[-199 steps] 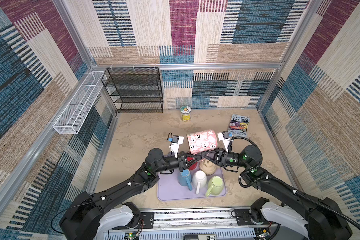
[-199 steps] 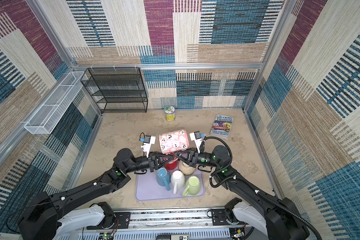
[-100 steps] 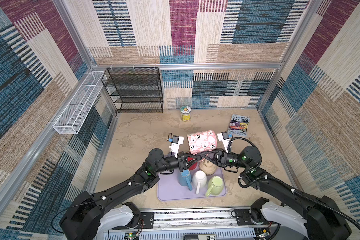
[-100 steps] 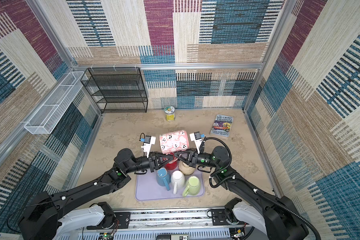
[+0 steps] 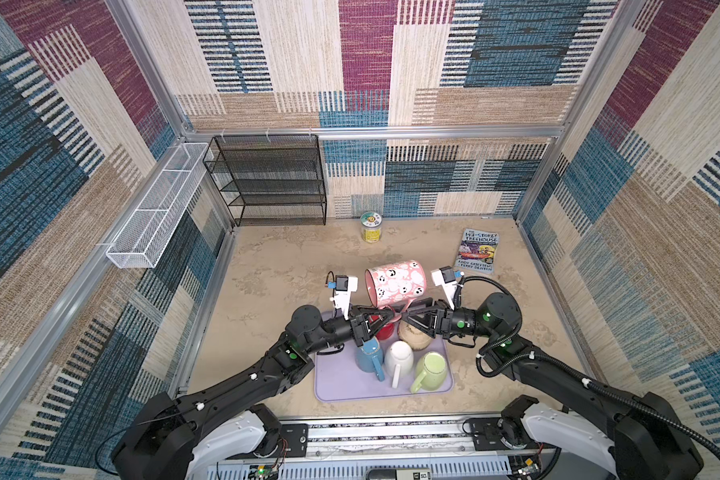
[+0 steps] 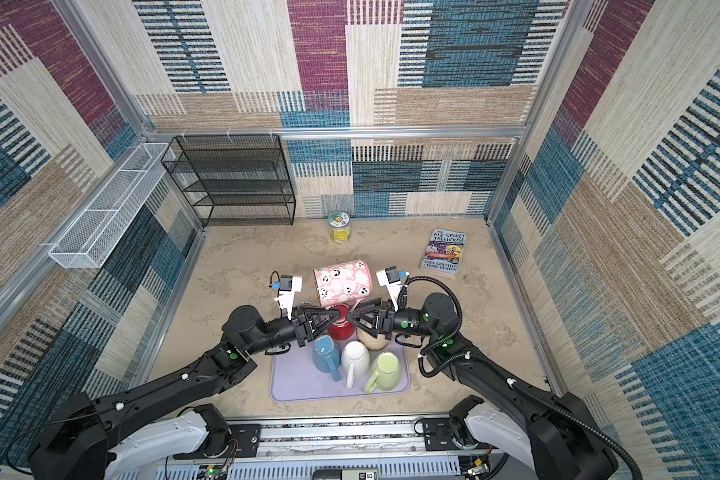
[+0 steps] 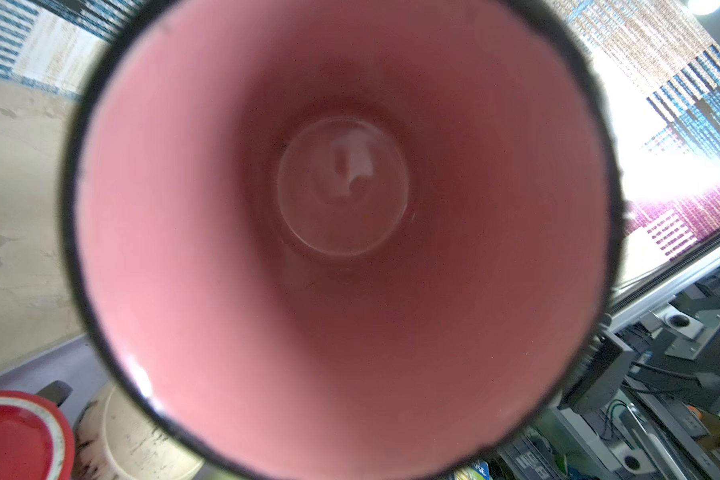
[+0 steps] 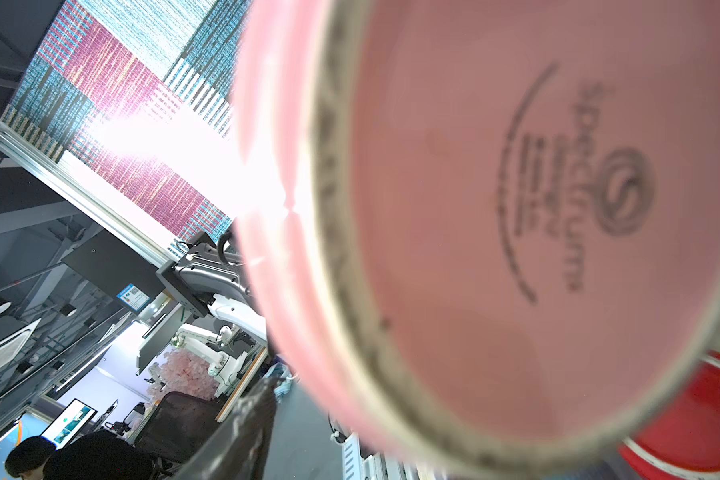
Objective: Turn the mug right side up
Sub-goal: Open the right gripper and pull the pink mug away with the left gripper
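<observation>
While the left gripper (image 5: 391, 318) pinches its handle with narrow fingers, the pink mug (image 5: 395, 283) hangs sideways above the tray's (image 5: 341, 386) 12 o'clock edge, mouth toward 9 o'clock and base toward 3. The right gripper (image 5: 409, 318) points in from 3 o'clock, just beside the handle; its fingers are apart, but how wide their spread is cannot be told.
</observation>
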Tool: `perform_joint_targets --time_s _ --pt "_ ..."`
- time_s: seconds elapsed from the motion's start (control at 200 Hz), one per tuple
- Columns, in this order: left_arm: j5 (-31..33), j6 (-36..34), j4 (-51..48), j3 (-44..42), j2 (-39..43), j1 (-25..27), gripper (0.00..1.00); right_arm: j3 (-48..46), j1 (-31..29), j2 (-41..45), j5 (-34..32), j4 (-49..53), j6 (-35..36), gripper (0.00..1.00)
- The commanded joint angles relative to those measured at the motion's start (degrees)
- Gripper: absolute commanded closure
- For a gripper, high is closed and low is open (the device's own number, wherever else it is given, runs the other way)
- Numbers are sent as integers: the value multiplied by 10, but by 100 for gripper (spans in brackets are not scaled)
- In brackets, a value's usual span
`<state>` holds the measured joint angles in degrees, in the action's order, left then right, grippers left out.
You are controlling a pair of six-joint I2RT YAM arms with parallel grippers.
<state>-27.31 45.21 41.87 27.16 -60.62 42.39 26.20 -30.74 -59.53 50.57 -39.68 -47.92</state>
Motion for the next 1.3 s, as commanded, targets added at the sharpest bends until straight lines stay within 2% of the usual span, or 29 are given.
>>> perform_joint_targets --time_s 0.0,0.255,0.406,0.646,0.826,1.057,1.297 --pt "51 -44 31 -8 30 -2 100 -3 0 1 -1 -8 8 34" --pt "137 -64 -20 -40 103 -7 100 -3 0 -6 -5 -2 17 32" --pt "196 -72 -61 -59 161 -7 100 9 0 2 -27 52 62 32" --pt "288 -101 -244 -43 258 -7 100 44 -2 0 -95 181 165 32" --pt "354 -133 -419 17 290 -7 100 58 -9 -27 -115 210 198 31" --pt "417 -170 -598 107 298 -8 100 106 -42 -65 -161 274 266 19" --pt "475 -194 -758 190 291 -9 100 117 -56 -78 -175 297 298 0"
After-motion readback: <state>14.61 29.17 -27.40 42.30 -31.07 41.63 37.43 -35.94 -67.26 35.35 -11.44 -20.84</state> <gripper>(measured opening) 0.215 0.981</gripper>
